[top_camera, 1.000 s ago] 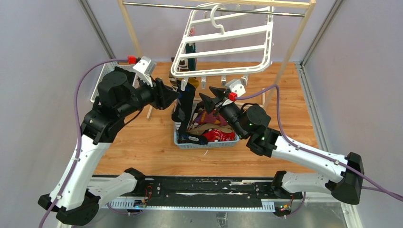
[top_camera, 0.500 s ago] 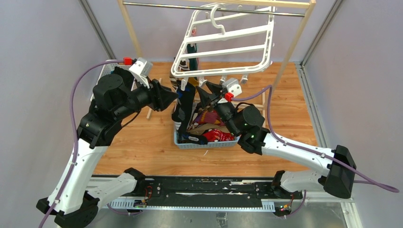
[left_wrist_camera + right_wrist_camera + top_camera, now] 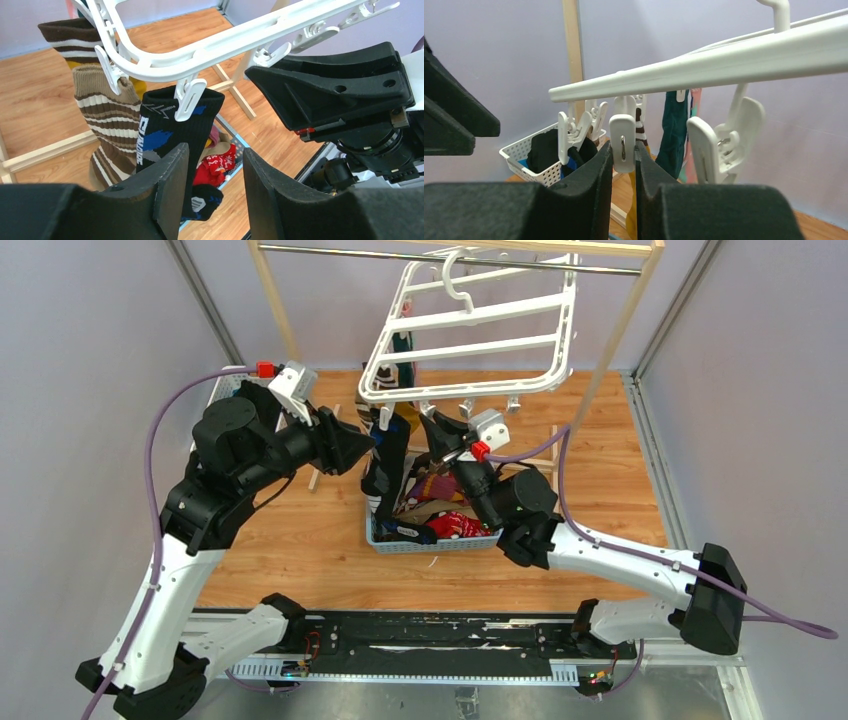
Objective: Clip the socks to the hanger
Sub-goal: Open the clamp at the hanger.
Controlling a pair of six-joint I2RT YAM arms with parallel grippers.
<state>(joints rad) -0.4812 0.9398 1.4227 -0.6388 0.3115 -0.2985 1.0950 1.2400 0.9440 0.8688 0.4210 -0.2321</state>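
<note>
While the right gripper (image 3: 623, 148) pinches a clip (image 3: 622, 134), the left gripper (image 3: 214, 151) gapes beside a black sock (image 3: 165, 120).

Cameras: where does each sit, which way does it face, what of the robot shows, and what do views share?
Top external: above and behind the arms, looking down at the hanger and basket; both arms show.
Left wrist: on the left arm, facing a clipped black sock; own fingers and the right gripper show.
Right wrist: on the right arm, looking up at the hanger's bar; own fingers pinch a white clip.
Shared: all three see the hanger.
</note>
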